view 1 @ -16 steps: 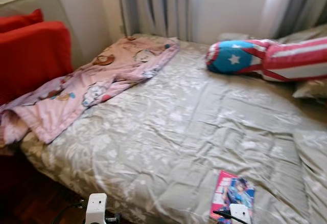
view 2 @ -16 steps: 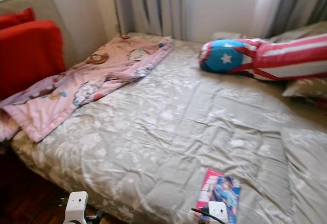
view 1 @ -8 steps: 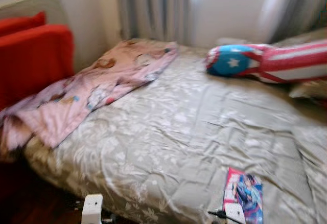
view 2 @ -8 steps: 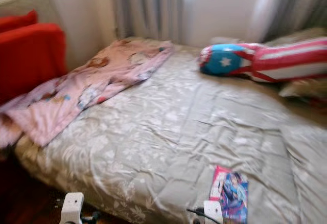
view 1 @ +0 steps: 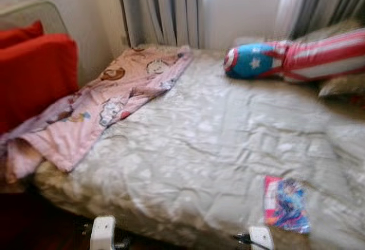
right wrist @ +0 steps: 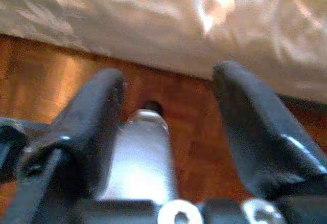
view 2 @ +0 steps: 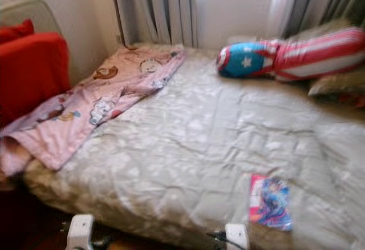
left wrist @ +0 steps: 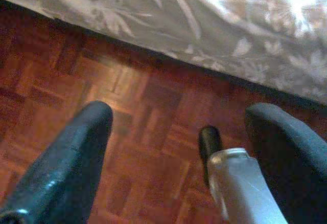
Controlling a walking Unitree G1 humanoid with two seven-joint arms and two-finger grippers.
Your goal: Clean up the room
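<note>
A thin pink and blue picture book [view 1: 285, 204] is seen lying flat on the big grey flowered quilt [view 1: 217, 141], close to the near edge of the bed and toward the right side. It is likely the first thing to be tidied, but the step in hand looks like moving left along the bed. Nothing is held yet. The right gripper [right wrist: 168, 132] is hung low over the brown wooden floor [left wrist: 127, 132] just beside the bed edge, with its two black fingers spread wide apart and nothing between them. The left gripper [left wrist: 179, 147] is held the same way, spread and empty.

Next, the right arm would need to be lifted over the quilt edge and brought down on the book.

A crumpled pink cartoon blanket [view 1: 102, 104] is draped over the left edge. A red, white and blue star pillow [view 1: 296, 59] is set at the far end, well apart from the book. Much bare quilt is left between them.
</note>
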